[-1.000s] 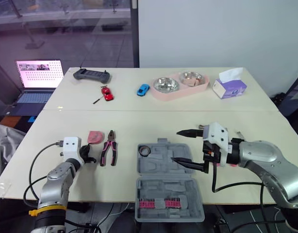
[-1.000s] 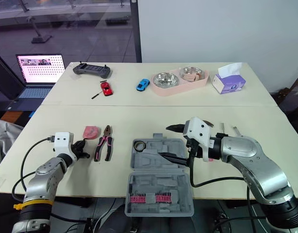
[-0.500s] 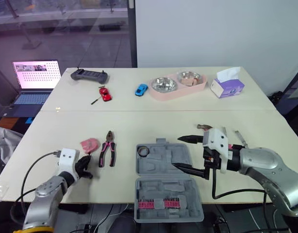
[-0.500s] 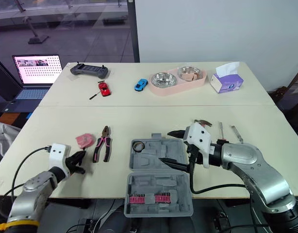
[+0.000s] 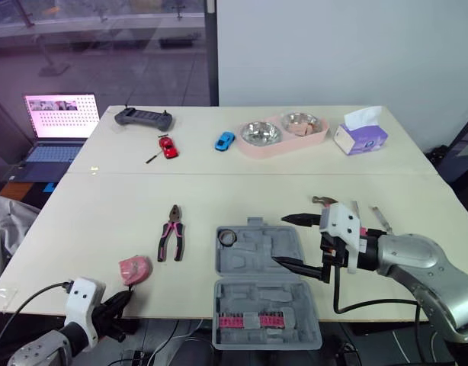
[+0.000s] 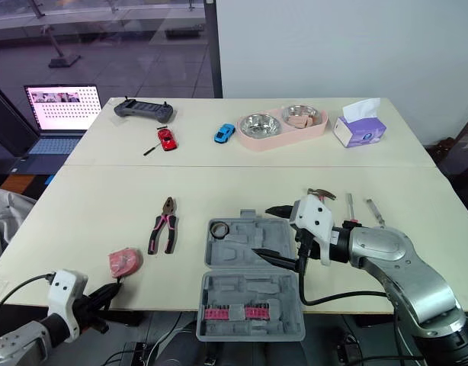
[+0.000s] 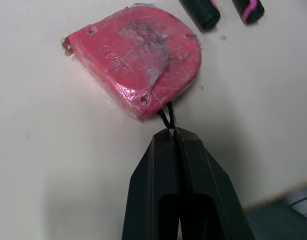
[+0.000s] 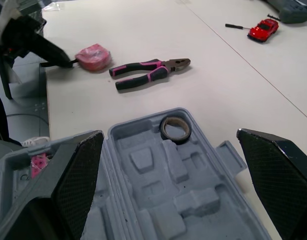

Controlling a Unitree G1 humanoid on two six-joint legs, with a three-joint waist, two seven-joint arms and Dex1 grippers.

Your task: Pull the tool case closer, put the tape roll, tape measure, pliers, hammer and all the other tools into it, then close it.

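Now the left claw (image 7: 172, 131) clenches the black cord (image 7: 166, 115) of the pink plastic tape measure (image 7: 136, 60) just ahead, while the right claw (image 5: 280, 240) gapes above the open grey plastic tool case (image 5: 261, 299).

hammer (image 5: 322, 200) prob. half hid behind right claw (image 5: 280, 239), pliers (image 7: 202, 11) in full view

Cream table (image 5: 104, 213). Grey tool case (image 5: 245, 263) with a pink strip of bits (image 5: 249, 321) in its near half and a dark tape roll (image 5: 227, 237) in its far half. Pink-red tape measure (image 7: 136, 62) on a black cord (image 7: 166, 116). Pliers (image 5: 171, 233) with pink-and-black handles. Far side: red toy car (image 5: 168, 146), blue toy car (image 5: 225, 141), pink tray (image 5: 257, 152) with silver bowls (image 5: 261, 133), purple-and-white tissue box (image 5: 360, 139).
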